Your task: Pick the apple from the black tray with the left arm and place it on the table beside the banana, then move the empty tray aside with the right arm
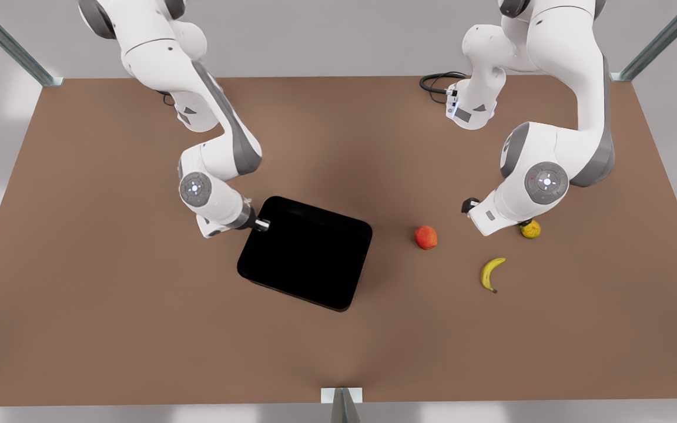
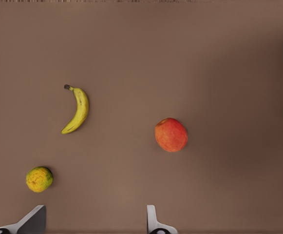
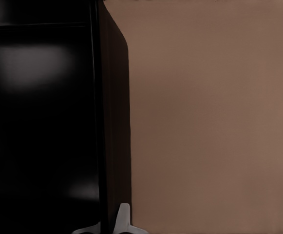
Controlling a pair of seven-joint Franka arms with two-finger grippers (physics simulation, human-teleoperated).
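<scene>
Though cropped, right fingers [image 3: 124,218] astride tray [image 3: 44,122]

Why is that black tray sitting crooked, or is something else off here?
The black tray lies skewed to the table edges because the right gripper is clamped on its wall. The apple and banana lie undisturbed; the left gripper is open.

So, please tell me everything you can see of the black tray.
The black tray is a glossy black rectangle with rounded corners and low walls, probably plastic. It is empty and lies flat on the brown table, turned at an angle, toward the front view's left of the apple and apart from it. The right hand is at the wall on the tray's side toward the front view's left, one finger on each side of the wall. Nothing else touches the tray.
</scene>
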